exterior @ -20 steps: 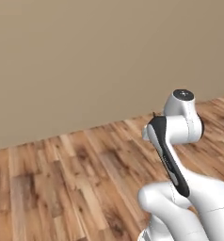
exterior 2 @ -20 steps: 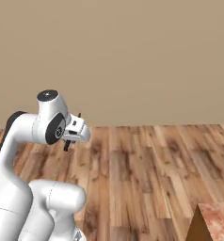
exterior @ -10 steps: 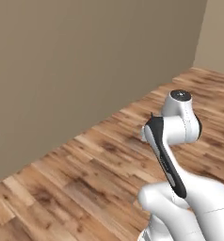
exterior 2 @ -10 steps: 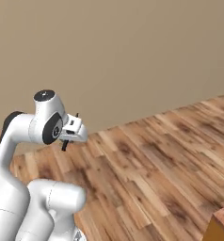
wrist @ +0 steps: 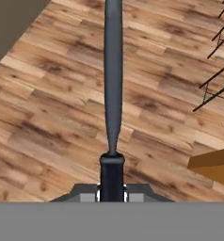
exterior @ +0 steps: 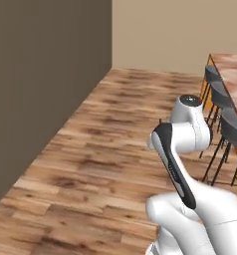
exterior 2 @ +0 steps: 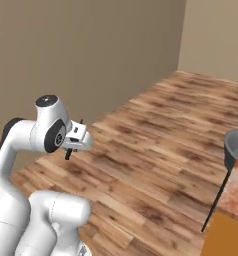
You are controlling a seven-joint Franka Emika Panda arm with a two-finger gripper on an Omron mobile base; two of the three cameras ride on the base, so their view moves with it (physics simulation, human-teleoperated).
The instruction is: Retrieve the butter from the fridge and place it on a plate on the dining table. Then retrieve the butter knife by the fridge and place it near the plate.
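Butter knife (wrist: 113,70), a thin dark straight sliver, sits clamped in the narrow two-finger gripper (wrist: 112,186), its long axis running straight ahead; the pinkish-brown marbled dining table (exterior: 234,69) lies off to the arm's right.

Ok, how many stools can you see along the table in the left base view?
3, in a row along the table edge at the right: the farthest stool, the middle stool, and the nearest stool. More may lie beyond the frame.
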